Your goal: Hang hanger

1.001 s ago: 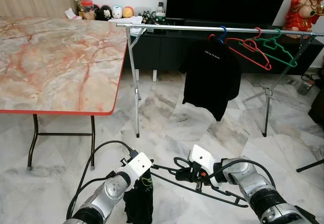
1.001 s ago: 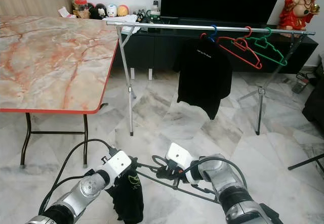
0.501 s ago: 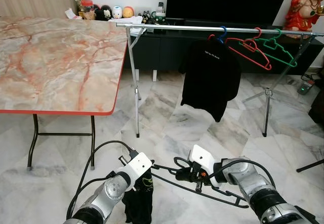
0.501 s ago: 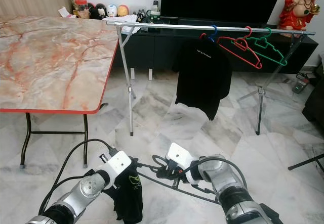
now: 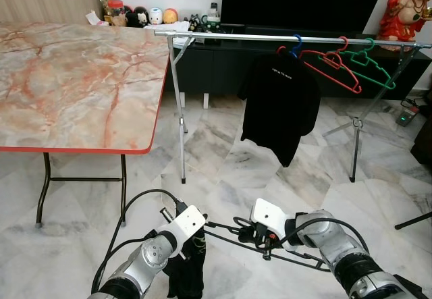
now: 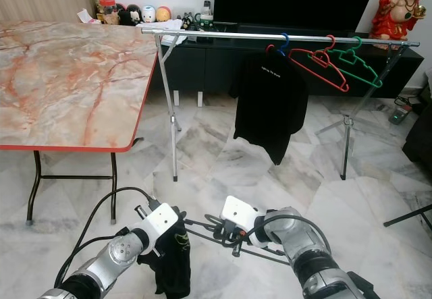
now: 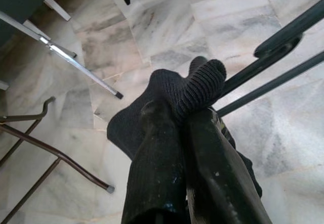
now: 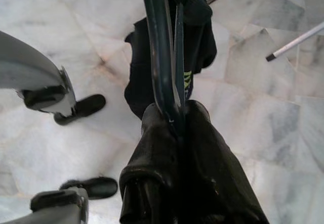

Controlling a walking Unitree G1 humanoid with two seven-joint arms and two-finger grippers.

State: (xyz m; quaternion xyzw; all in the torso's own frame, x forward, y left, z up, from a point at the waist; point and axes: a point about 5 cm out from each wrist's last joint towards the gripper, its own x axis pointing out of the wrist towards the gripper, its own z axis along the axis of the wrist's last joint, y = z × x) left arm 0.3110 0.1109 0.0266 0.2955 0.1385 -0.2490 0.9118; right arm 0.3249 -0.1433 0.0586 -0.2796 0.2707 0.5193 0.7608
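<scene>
My right gripper (image 5: pixel 260 234) is shut on a dark hanger (image 8: pixel 158 57), held low over the marble floor; the thin bar runs from between its fingertips (image 8: pixel 174 117) toward the left arm. Just to its left, my left gripper (image 5: pixel 193 235) is shut on a black garment (image 5: pixel 189 272) that hangs down from it. The ribbed cloth (image 7: pixel 200 85) bunches at the fingers and touches the hanger's bars. Farther ahead stands a clothes rack with a silver rail (image 5: pixel 236 37). A black T-shirt (image 5: pixel 282 103), a red hanger (image 5: pixel 334 66) and a green hanger (image 5: pixel 368 63) hang on the rail.
A marble-topped table with a red edge (image 5: pixel 74 76) fills the left side. Behind the rack are a dark TV cabinet (image 5: pixel 223 69) and a red statue (image 5: pixel 405 9). The rack's legs (image 5: pixel 181 144) stand on open marble floor. My own feet (image 8: pixel 83 107) are below the grippers.
Both grippers have barely moved, with the garment and hanger still in them. The hanging T-shirt has swung a little.
</scene>
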